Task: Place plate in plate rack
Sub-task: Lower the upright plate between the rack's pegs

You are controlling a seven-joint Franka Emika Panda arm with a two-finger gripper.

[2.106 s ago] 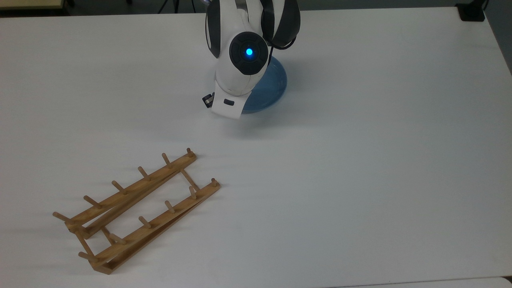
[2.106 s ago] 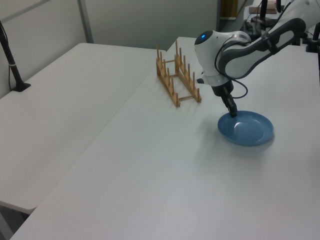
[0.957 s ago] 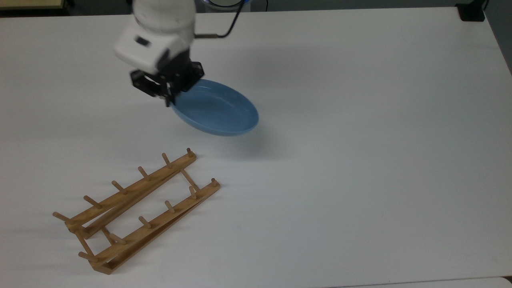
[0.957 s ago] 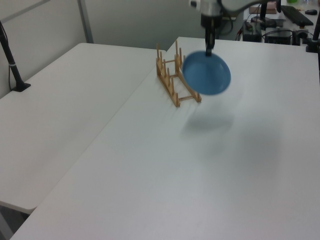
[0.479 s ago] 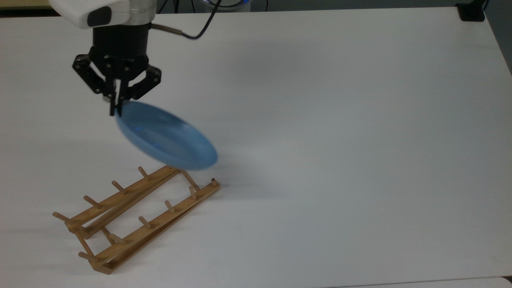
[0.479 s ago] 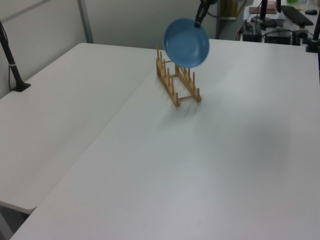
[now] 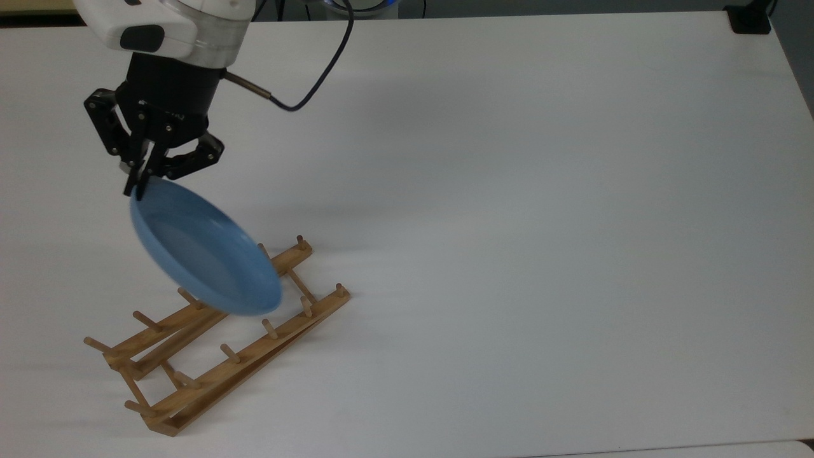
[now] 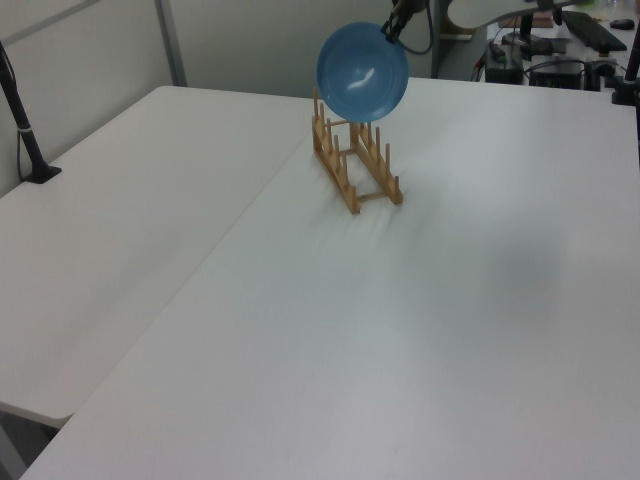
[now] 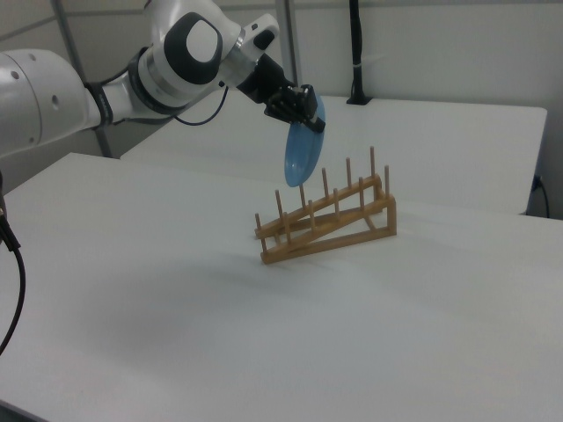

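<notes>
A plain white table (image 7: 540,222) carries a low light-brown wooden plate rack (image 7: 216,331) with upright pegs. Above it, the black two-finger gripper (image 7: 137,184) is clamped on the rim of a glossy light-blue round plate (image 7: 203,248), which hangs tilted in the air over the rack's rails.

A white table (image 7: 572,222) adjoins another white table (image 8: 120,230) bearing a black post (image 8: 20,115).
</notes>
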